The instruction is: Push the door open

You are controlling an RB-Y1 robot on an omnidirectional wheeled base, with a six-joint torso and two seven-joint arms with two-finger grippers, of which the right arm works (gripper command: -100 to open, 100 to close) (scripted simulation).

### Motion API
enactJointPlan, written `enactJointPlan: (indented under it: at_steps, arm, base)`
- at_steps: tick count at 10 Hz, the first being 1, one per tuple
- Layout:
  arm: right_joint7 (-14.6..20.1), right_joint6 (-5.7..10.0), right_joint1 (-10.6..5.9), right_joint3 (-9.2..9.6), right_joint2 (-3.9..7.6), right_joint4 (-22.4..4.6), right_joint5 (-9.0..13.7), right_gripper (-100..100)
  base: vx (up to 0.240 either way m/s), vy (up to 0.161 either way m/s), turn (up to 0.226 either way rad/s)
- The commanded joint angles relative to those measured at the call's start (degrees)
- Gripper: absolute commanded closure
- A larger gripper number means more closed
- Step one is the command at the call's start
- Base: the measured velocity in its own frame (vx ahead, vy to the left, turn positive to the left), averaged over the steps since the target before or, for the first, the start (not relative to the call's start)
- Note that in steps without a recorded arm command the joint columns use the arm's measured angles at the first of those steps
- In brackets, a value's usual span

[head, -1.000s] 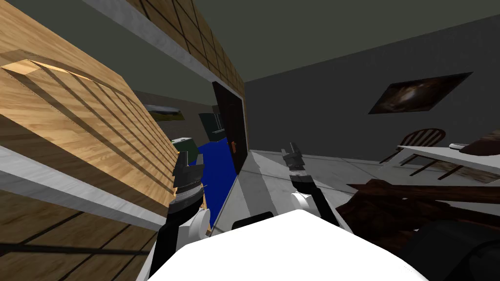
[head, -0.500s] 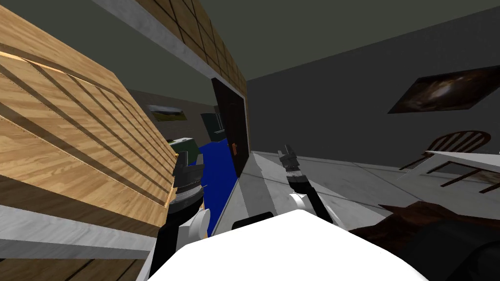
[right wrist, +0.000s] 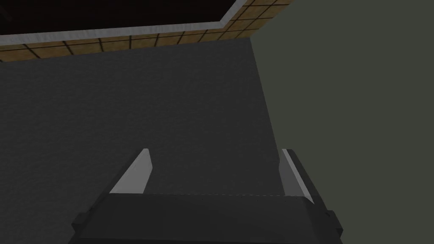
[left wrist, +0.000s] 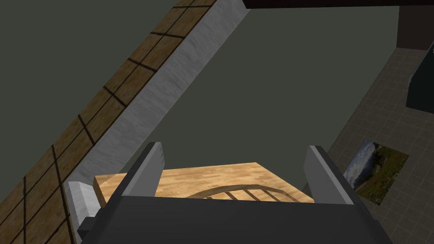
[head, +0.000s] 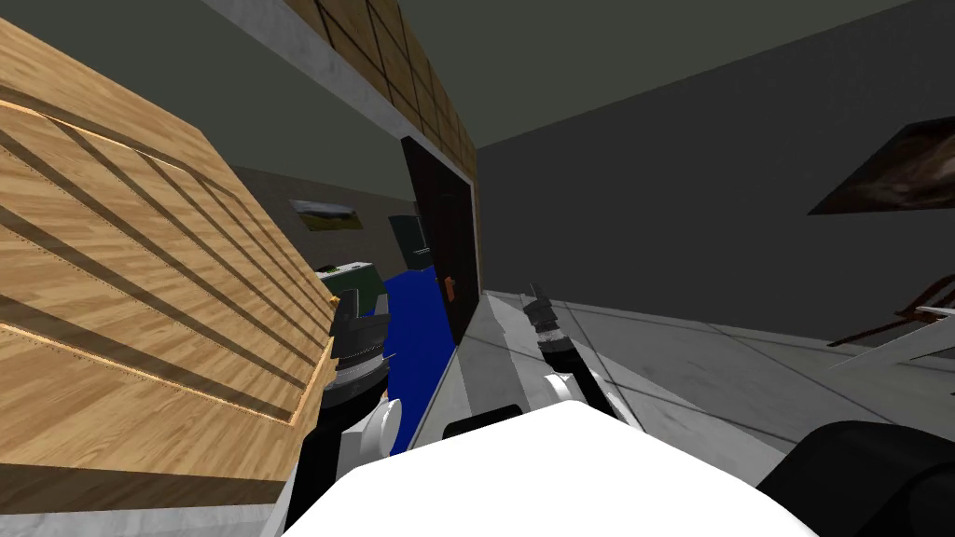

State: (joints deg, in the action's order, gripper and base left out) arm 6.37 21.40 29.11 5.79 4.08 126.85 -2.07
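No readable text, labels, brands, numbers or signs appear anywhere.

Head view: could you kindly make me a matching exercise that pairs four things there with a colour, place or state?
1. door
2. floor patch
3. dark picture
4. left gripper

A. blue
B. on the grey wall
C. light wood, slatted
D. beside the door's edge, jaws open

Pairs: 1-C, 2-A, 3-B, 4-D
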Motion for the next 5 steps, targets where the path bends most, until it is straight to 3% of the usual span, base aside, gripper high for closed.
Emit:
enactJointPlan:
  at_steps: [1, 5]
  arm:
    - [0.87, -0.37, -0.55, 1.82, 0.45, -1.33, -1.39, -100]
    - [3.33, -0.37, -1.6, 6.18, 2.04, -5.49, -4.75, -100]
  base:
    - [0.171, -0.043, 0.095]
    - [0.206, -0.054, 0.104]
